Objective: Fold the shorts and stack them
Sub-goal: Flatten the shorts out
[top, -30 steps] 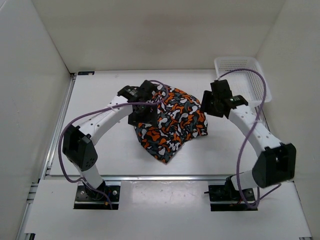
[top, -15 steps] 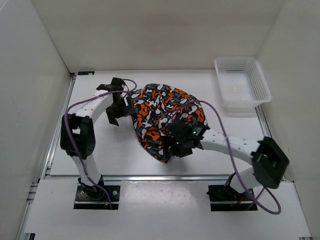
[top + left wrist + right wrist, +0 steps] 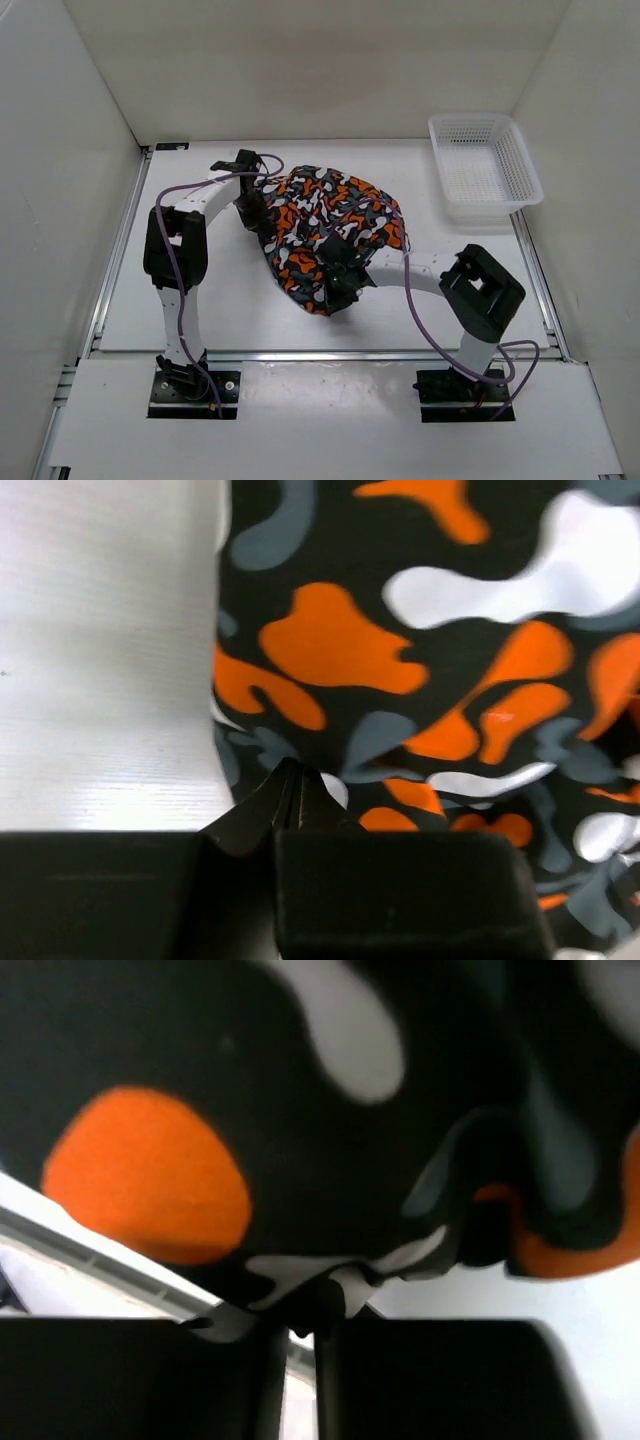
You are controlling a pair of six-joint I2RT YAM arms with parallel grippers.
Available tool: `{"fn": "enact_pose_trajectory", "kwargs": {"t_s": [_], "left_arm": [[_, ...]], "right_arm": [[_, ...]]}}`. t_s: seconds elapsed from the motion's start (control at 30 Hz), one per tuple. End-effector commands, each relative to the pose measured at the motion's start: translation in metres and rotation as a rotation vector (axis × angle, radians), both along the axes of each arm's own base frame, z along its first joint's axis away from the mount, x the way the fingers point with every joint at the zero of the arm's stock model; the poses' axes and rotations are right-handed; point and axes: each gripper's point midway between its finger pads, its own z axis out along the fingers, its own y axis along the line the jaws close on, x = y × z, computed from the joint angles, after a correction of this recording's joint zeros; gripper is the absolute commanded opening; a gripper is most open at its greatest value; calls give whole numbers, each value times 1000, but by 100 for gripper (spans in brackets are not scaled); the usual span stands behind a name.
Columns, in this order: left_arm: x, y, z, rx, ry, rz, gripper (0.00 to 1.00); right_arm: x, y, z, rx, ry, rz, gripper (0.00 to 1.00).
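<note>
— Where are we standing in the job?

— The shorts [image 3: 325,230] are lying bunched mid-table [image 3: 210,300], so I'd say the arms are only taking hold for a first fold; nothing is getting stacked yet.

— Are the jaws gripping?

— The right gripper [image 3: 300,1332] is pinching a pucker of cloth at the lower edge, jaws nearly together. The left gripper [image 3: 290,778] is sitting pressed together at the left hem; I cannot tell whether cloth is caught.

— What is the next move asking for?

— Probably the left gripper opening while the right keeps hold of the cloth.

— What is differing from half a second ago?

— The left gripper was standing clear of the cloth; now it is touching the hem.
</note>
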Motion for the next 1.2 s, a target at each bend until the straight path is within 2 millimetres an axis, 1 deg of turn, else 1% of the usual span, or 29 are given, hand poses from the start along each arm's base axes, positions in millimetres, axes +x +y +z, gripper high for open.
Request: {"fn": "enact_pose_trajectory", "kwargs": {"t_s": [0.0,0.03,0.07,0.1,0.13,0.17,0.2,0.23,0.3,0.33,0.37,0.4,0.43,0.5,0.53,0.57,0.6,0.63,0.67,0.7,0.73,0.77,0.8,0.83,0.87,0.93,1.07,1.13,1.17], "left_arm": [[17,-13,39,-60,-102,-12,10],[21,-7,47,-54,-121,1,10],[26,-2,62,-60,-152,16,10],[33,-5,83,-81,-193,12,10],[39,-3,99,-97,-225,20,10],[44,-4,116,-106,-262,20,10],[57,-2,152,-125,-349,27,10],[55,-2,172,-130,-373,26,10],[52,-6,216,-149,-457,23,10],[52,-3,246,-152,-527,30,10],[47,-3,258,-135,-557,32,10],[33,0,277,-150,-593,41,10],[31,-1,287,-169,-631,36,10],[15,-2,299,-184,-672,26,10],[11,1,278,-163,-624,31,10],[7,2,266,-154,-594,31,10],[7,-3,254,-147,-578,11,10],[-1,-9,219,-138,-494,-21,10],[-4,-15,201,-163,-442,-40,20],[-8,-23,181,-163,-398,-71,24],[-12,-31,153,-148,-325,-91,28],[-18,-38,131,-151,-274,-109,35],[-23,-49,110,-149,-221,-138,50],[-24,-54,99,-143,-209,-159,55],[-28,-61,90,-152,-183,-175,65],[-30,-71,80,-155,-155,-197,81],[-9,-90,72,-163,-162,-209,95],[0,-96,68,-174,-157,-204,96],[4,-99,54,-168,-128,-191,96]], "right_arm": [[43,-21,18,-42,-107,-90,1],[67,-35,36,-32,-164,-142,1],[81,-45,48,-37,-209,-134,1],[103,-67,67,-39,-246,-184,1],[125,-70,97,-3,-309,-199,1],[140,-79,117,0,-363,-182,1],[156,-101,137,-7,-392,-225,1],[177,-102,179,33,-474,-240,1],[187,-121,231,60,-569,-249,1],[184,-128,250,55,-602,-251,1],[181,-136,286,92,-690,-257,1],[176,-141,294,102,-705,-255,1],[166,-148,302,120,-724,-261,1],[153,-151,291,126,-698,-259,1],[147,-157,281,111,-680,-267,1],[137,-162,247,74,-607,-268,1],[129,-169,236,68,-582,-298,1],[124,-174,221,50,-546,-314,1],[115,-181,193,30,-473,-327,1],[111,-182,185,35,-457,-327,1],[106,-184,174,25,-427,-336,1],[104,-186,172,38,-421,-349,1],[97,-186,164,36,-403,-344,1],[98,-190,167,40,-414,-357,1],[95,-191,162,33,-402,-356,1],[93,-195,163,27,-403,-357,1],[89,-204,161,-1,-389,-367,1],[88,-204,163,1,-401,-359,1],[86,-208,159,-10,-385,-368,1]]}}
